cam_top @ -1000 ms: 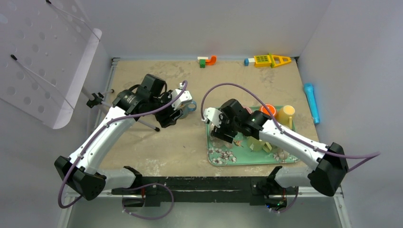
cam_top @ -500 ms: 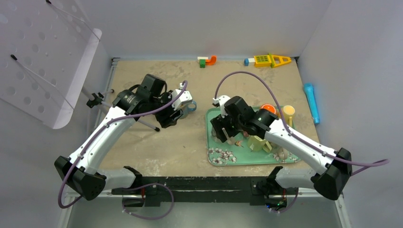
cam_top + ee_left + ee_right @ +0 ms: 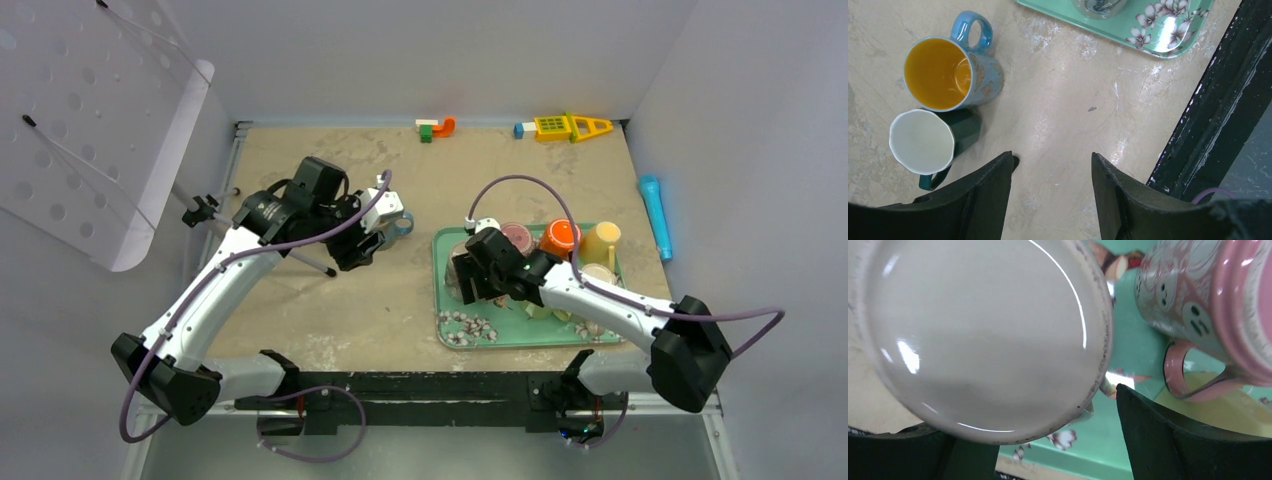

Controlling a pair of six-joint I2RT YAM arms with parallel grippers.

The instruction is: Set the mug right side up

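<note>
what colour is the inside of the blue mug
Orange-yellow inside the blue ceramic mug; best in left wrist view.

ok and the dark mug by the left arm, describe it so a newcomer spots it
On the tabletop left of the green floral tray, two mugs stand side by side just ahead of the open left gripper. Take the dark green mug: white inside, angular rim, unlike the blue mug with its yellow inside.

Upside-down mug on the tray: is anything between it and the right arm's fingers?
Nothing visible does. The fingers straddle the mug, whose upturned base fills the right wrist view. The pink mug stands close beside one finger on the tray, not between.
</note>
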